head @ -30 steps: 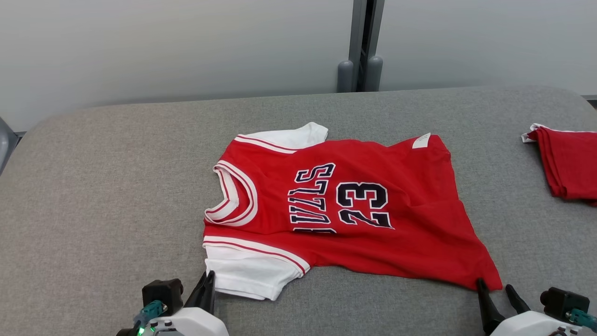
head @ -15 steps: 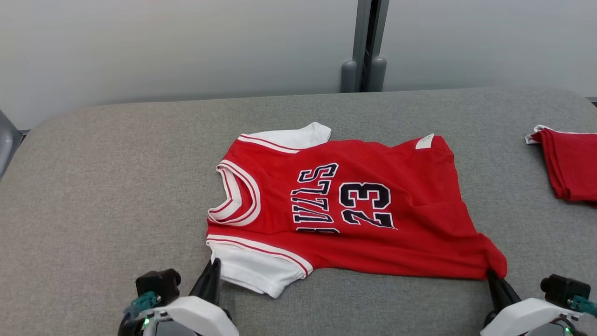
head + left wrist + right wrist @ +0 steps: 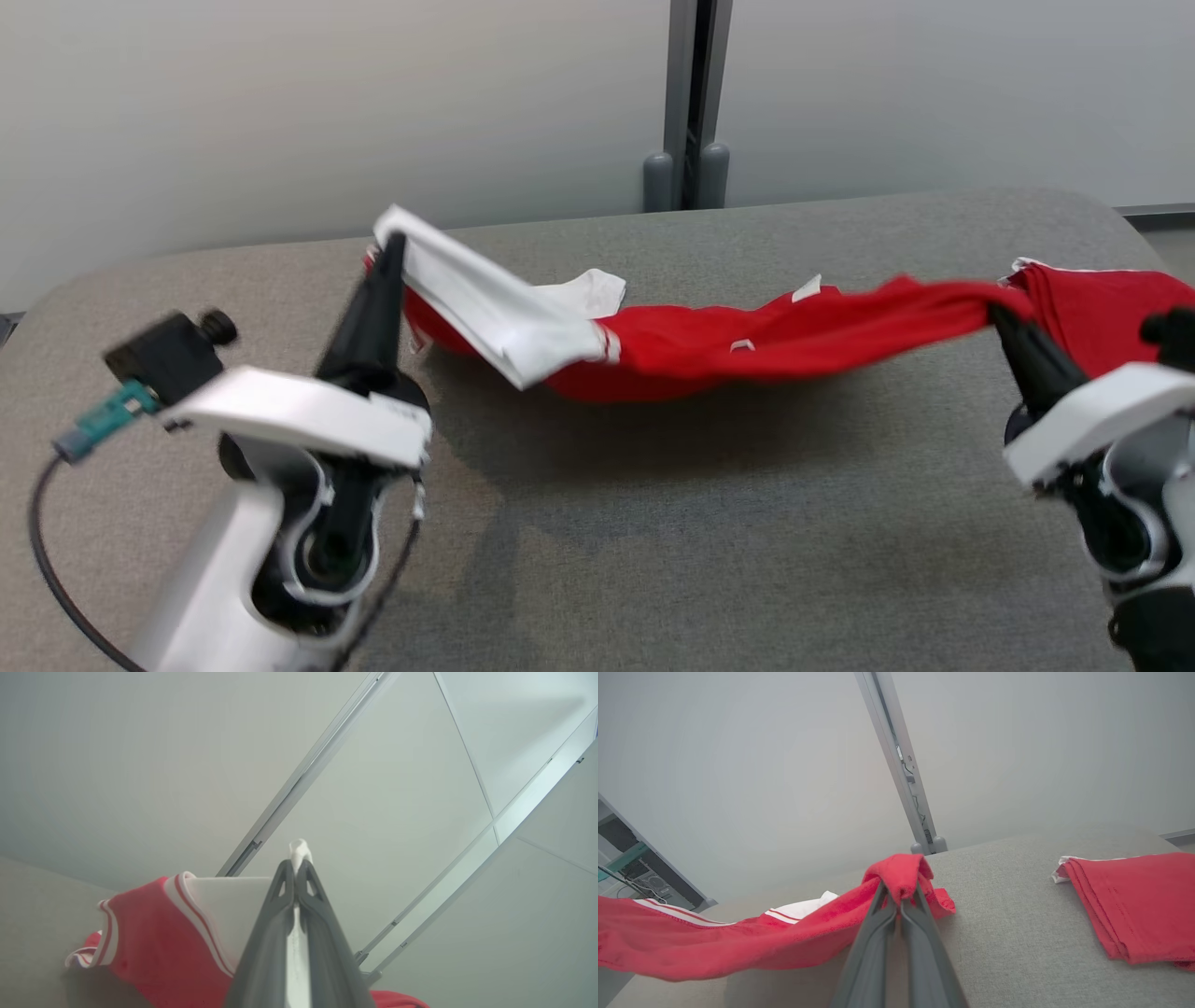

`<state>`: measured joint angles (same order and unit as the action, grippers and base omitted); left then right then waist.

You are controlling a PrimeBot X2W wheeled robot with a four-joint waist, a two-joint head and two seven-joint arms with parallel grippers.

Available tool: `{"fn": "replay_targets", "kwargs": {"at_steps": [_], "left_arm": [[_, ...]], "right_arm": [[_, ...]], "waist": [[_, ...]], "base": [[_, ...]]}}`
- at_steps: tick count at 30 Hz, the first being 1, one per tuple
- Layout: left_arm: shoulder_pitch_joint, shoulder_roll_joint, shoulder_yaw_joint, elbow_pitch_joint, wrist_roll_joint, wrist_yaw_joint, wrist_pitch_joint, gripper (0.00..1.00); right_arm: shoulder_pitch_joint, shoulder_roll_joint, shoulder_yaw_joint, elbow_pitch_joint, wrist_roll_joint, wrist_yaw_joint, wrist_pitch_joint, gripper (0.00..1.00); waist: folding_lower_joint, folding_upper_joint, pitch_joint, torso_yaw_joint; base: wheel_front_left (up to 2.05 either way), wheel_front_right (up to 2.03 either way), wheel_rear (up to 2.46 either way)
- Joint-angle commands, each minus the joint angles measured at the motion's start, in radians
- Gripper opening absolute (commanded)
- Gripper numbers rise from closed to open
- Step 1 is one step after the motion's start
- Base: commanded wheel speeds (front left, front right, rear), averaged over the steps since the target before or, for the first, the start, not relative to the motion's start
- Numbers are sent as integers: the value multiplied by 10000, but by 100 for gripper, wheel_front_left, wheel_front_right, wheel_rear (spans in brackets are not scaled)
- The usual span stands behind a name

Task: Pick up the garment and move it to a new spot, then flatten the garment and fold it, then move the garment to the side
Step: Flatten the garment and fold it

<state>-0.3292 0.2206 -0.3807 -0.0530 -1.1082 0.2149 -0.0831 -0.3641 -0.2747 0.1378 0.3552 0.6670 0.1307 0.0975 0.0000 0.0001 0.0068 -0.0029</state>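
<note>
The red jersey point(image 3: 747, 350) with white sleeves hangs stretched above the grey table point(image 3: 653, 523), sagging in the middle. My left gripper point(image 3: 390, 245) is raised at the left, shut on the white sleeve point(image 3: 224, 905); the sleeve's edge pokes out past the fingertips in the left wrist view. My right gripper point(image 3: 999, 315) is shut on the jersey's red hem corner point(image 3: 901, 872) at the right. The printed lettering is hidden in the folds.
A second folded red garment point(image 3: 1111, 313) lies at the table's right edge, also seen as a folded red garment point(image 3: 1129, 905) in the right wrist view. A grey partition wall with a vertical post point(image 3: 689, 103) stands behind the table.
Both grippers have lifted the jersey off the table, the near edge rising up and away. The head camera has shifted too. The jersey no longer lies flat.
</note>
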Motion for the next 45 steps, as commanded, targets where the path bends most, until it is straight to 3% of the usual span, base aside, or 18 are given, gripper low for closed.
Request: {"fn": "replay_targets", "kwargs": {"at_steps": [1, 8, 14, 18, 23, 28, 31, 36, 40, 41, 45], "left_arm": [[-322, 113, 148, -39, 35, 89, 2, 0], [-1583, -1, 692, 470, 87, 573, -117, 0], [-2031, -370, 1066, 999, -146, 842, -383, 0], [-2503, -562, 1252, 1329, -279, 1071, -357, 0], [-3910, -719, 1502, 1906, -427, 1499, -98, 0], [-6526, -780, 1705, 3086, -351, 1881, 254, 0], [-8509, -736, 1704, 4073, -143, 1852, 276, 0], [-11919, -610, 1603, 5825, 508, 1362, -263, 0], [-13886, -624, 1601, 7078, 1074, 481, -1391, 0], [-13886, -624, 1601, 7078, 1074, 481, -1391, 0], [-15048, -635, 1844, 7620, 2088, -328, -1805, 0]], "right_arm": [[-218, 10, -93, -112, 154, -1, 262, 0], [-1636, 325, -883, -479, 930, -1, 1841, 0], [-2590, 1606, -2760, 566, 662, -1, 2520, 0], [-3466, 2088, -3769, 1149, 177, -1, 3050, 0], [-5193, 2220, -4229, 1674, -192, -1, 3706, 0], [-7679, 2224, -4292, 2864, -458, -1, 3776, 0], [-9455, 2228, -3955, 3501, -645, -1, 3295, 0], [-12128, 2223, -3076, 4391, -402, -1, 1600, 0], [-13398, 2226, -2341, 4910, -27, -1, -509, 0], [-13398, 2226, -2341, 4910, -27, -1, -509, 0], [-13829, 2223, -1426, 4872, 582, -1, -2529, 0]], "waist": [[0, -1, -78, -93], [0, -1, -156, -295], [0, -1, -163, -404], [0, -1, 27, -448], [0, -1, 783, -456], [0, -1, 2222, -419], [0, -1, 3234, -444], [0, -1, 4852, -520], [0, -1, 5477, -459], [0, -1, 5477, -459], [0, -1, 5961, -329]], "base": [[0, 0, 0], [0, 0, 0], [0, 0, 0], [0, 0, 0], [0, 0, 0], [0, 0, 0], [0, 0, 0], [0, 0, 0], [0, 0, 0], [0, 0, 0], [0, 0, 0]]}}
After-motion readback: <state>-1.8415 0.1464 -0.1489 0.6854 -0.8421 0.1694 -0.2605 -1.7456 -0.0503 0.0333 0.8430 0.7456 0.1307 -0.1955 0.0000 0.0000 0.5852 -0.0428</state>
